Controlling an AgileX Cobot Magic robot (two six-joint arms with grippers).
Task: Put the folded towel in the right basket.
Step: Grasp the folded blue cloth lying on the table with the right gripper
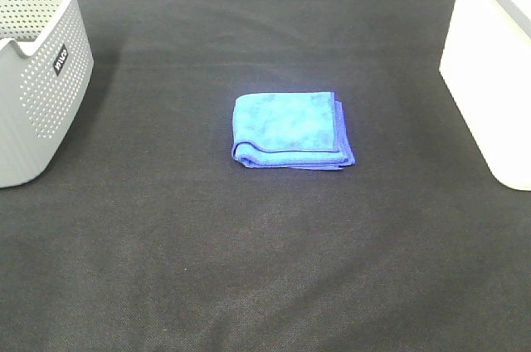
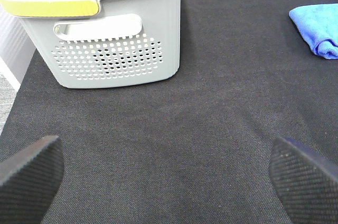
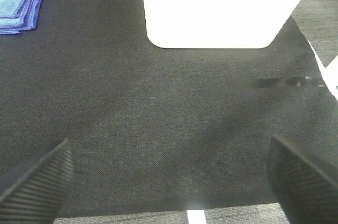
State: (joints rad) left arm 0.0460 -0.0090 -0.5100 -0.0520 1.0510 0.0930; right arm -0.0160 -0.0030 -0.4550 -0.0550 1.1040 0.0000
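The folded towel [image 1: 292, 131] is a small bright blue square with violet-blue edges, lying flat on the black table cloth in the middle of the exterior high view. It also shows in the left wrist view [image 2: 319, 26] and in the right wrist view [image 3: 20, 1]. The right basket [image 1: 493, 70] is large and white and stands at the right edge; it also shows in the right wrist view [image 3: 222, 8]. My left gripper [image 2: 168, 179] is open and empty over bare cloth near the grey basket. My right gripper [image 3: 170, 179] is open and empty in front of the white basket. Neither gripper shows in the exterior high view.
A grey basket [image 1: 33, 78] with dotted holes and a black label stands at the far left; in the left wrist view [image 2: 113, 34] it has a yellow-topped handle. The black cloth [image 1: 274, 252] covers the table. Its edge and grey floor show in the right wrist view [image 3: 317, 2].
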